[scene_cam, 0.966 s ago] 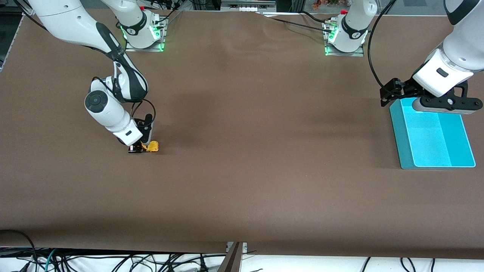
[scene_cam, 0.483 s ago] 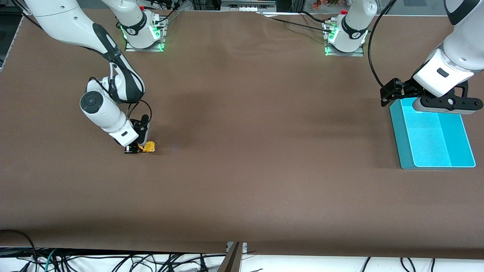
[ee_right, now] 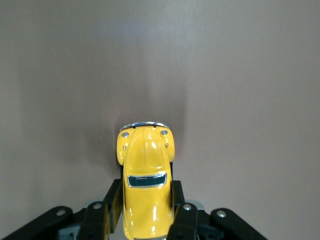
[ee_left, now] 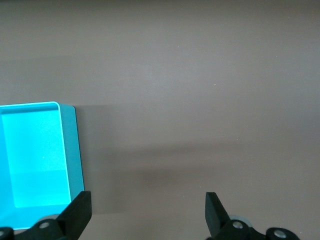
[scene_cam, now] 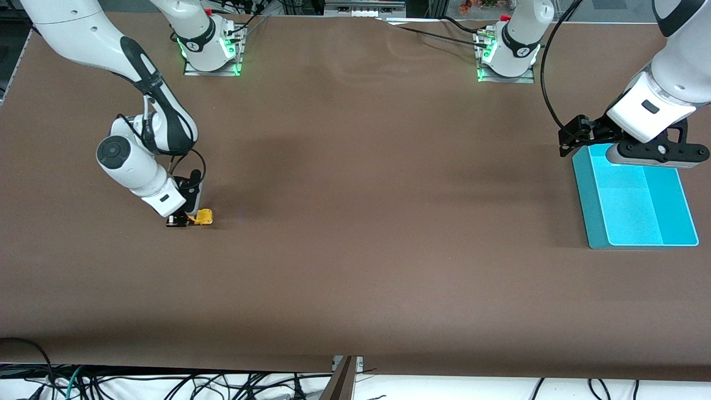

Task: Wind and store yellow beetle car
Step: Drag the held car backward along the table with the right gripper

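Note:
The yellow beetle car is a tiny rounded toy with dark windows, sitting on the brown table toward the right arm's end. My right gripper is down at table level and shut on the yellow beetle car, its black fingers pressed against both sides of the body, the car's nose pointing away from the hand. My left gripper hangs open with nothing between its fingers, over the edge of the cyan bin, and that arm waits.
The cyan bin stands at the left arm's end of the table, with nothing visible inside. Brown table surface stretches between the car and the bin. Cables hang below the table's front edge.
My right gripper has slid along the table toward the right arm's end, dragging the yellow car with it. The left arm has not moved.

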`<state>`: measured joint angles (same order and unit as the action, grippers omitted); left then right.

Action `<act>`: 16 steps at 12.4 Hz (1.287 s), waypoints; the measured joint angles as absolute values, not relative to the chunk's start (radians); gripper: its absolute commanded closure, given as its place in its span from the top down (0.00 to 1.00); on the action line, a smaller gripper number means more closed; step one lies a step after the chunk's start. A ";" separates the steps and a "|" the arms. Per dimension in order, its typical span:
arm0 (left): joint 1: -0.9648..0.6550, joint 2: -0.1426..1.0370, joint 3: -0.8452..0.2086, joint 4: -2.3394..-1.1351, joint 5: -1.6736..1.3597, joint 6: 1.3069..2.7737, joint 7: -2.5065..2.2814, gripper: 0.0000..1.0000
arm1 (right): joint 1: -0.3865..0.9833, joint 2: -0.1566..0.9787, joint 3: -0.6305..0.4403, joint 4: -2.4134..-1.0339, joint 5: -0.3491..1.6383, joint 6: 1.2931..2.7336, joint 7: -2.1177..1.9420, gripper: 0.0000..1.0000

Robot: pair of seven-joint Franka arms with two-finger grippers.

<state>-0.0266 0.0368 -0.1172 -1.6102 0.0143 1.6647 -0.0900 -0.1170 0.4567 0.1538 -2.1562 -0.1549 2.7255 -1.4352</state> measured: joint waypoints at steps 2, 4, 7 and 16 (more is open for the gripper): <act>-0.027 0.037 -0.117 -1.610 0.014 1.665 -0.090 1.00 | -0.151 0.457 0.154 -2.156 -0.155 2.726 -1.478 0.16; -0.027 0.037 -0.117 -1.610 0.014 1.665 -0.090 1.00 | -0.188 0.458 0.156 -2.155 -0.155 2.728 -1.527 0.16; -0.027 0.037 -0.117 -1.610 0.014 1.665 -0.090 1.00 | -0.249 0.463 0.160 -2.150 -0.154 2.731 -1.599 0.16; -0.027 0.037 -0.117 -1.610 0.014 1.665 -0.090 1.00 | -0.365 0.488 0.185 -2.110 -0.153 2.714 -1.728 0.56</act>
<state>-0.0267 0.0368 -0.1173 -1.6102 0.0143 1.6647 -0.0900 -0.3651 0.4878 0.1846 -2.1100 -0.1532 2.7141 -1.7280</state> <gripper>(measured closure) 0.000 0.568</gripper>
